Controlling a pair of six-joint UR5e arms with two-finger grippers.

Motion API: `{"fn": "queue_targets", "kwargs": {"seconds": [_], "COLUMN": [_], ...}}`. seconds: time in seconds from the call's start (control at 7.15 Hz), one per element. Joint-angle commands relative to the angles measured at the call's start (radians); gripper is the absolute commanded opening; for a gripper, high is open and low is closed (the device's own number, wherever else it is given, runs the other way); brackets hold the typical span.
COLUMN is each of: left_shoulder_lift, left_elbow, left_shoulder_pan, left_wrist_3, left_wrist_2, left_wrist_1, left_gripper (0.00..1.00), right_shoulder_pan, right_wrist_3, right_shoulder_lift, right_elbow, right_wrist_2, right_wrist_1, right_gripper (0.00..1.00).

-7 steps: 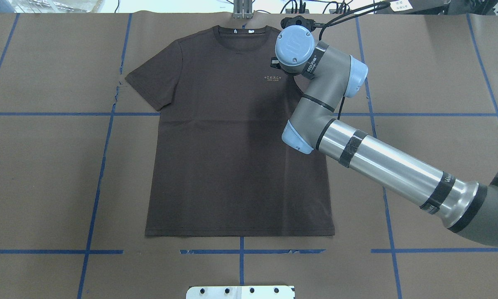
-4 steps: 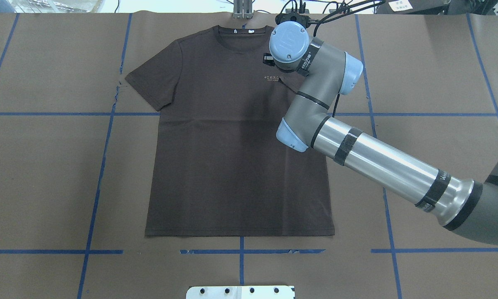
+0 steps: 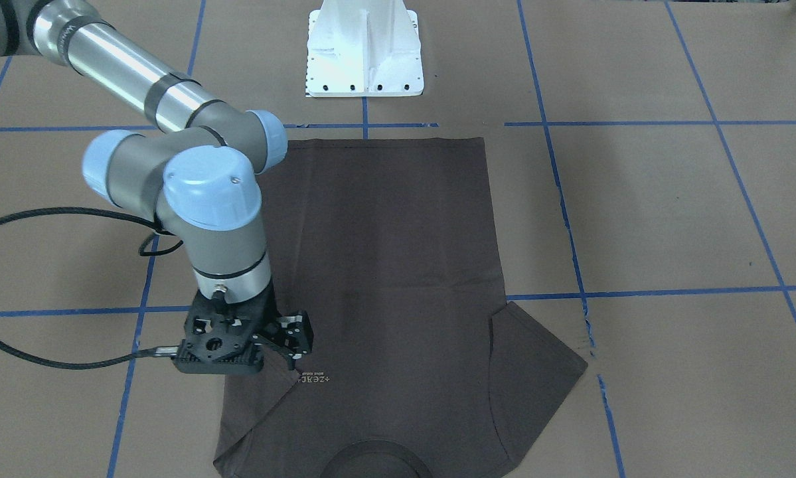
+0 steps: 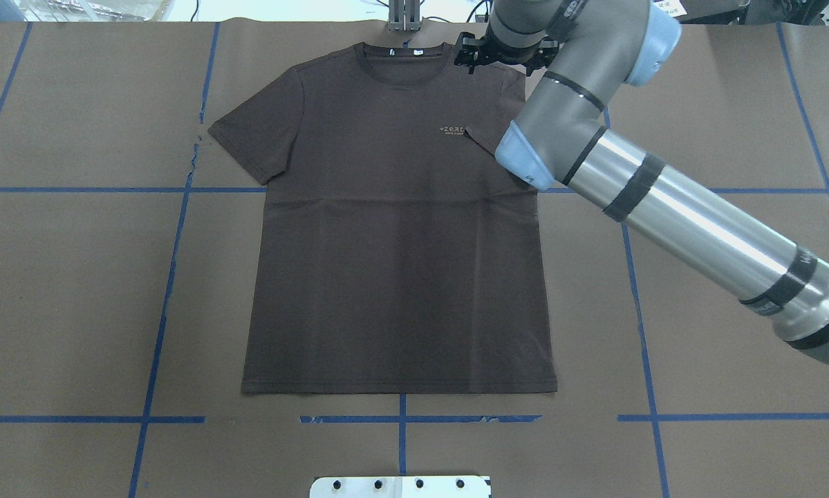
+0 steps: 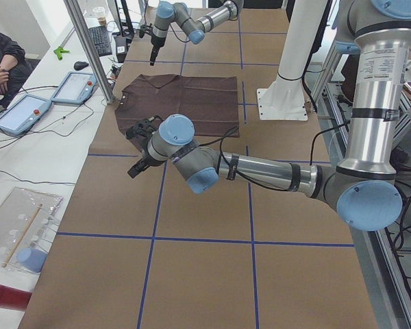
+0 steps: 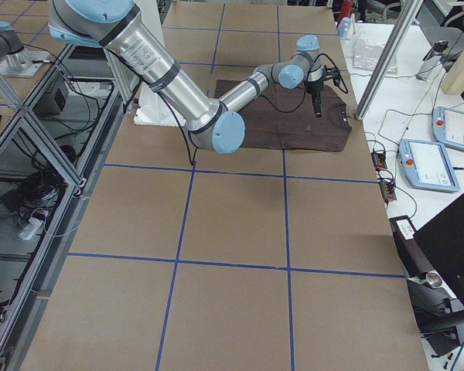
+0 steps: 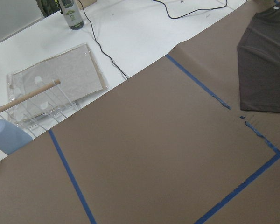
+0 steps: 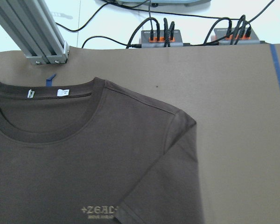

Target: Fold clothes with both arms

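Observation:
The dark brown T-shirt (image 4: 386, 263) lies flat on the brown paper, collar at the far edge. Its sleeve (image 4: 497, 131) on the robot's right is folded in beside the pale chest logo (image 4: 453, 130); the other sleeve lies spread out. My right gripper (image 3: 281, 352) hangs above that folded shoulder, looks open, and holds nothing. The right wrist view looks down on the collar and the folded sleeve (image 8: 163, 186) and shows no fingers. My left gripper (image 5: 137, 161) hovers over bare paper left of the shirt. I cannot tell whether it is open or shut.
The white pedestal base (image 3: 364, 60) stands at the near edge behind the hem. An aluminium post (image 4: 404, 17) rises just past the collar. Cables and control pendants (image 5: 75, 86) lie on the white table beyond, where a person (image 5: 0, 62) sits. Blue tape lines cross the paper.
The right arm rose above the shoulder. The folded sleeve has shifted a little toward the logo; the rest of the shirt has not moved.

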Motion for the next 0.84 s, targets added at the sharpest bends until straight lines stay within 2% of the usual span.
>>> {"fn": "queue_targets", "kwargs": {"seconds": [0.0, 0.28, 0.42, 0.7], "left_shoulder_lift": [-0.072, -0.166, -0.237, -0.388], "left_elbow": [0.051, 0.074, 0.131, 0.305], "left_shoulder_pan": [0.121, 0.276, 0.369, 0.482], "left_wrist_3": [-0.24, -0.543, -0.677, -0.869], "left_wrist_2": [0.066, 0.247, 0.314, 0.44], "left_wrist_1": [-0.021, -0.021, -0.019, -0.022], "left_gripper": [1.0, 0.97, 0.87, 0.66], "right_shoulder_pan": [0.162, 0.282, 0.33, 0.369], "right_wrist_3": [-0.226, -0.445, -0.534, -0.576], "right_shoulder_lift": [-0.17, -0.331, -0.411, -0.453], "right_elbow": [0.237, 0.314, 0.35, 0.367], "right_wrist_2": [0.187, 0.322, 0.368, 0.39], "right_wrist_1": [-0.107, -0.099, -0.098, -0.098], "right_gripper": [1.0, 1.0, 1.0, 1.0]}}
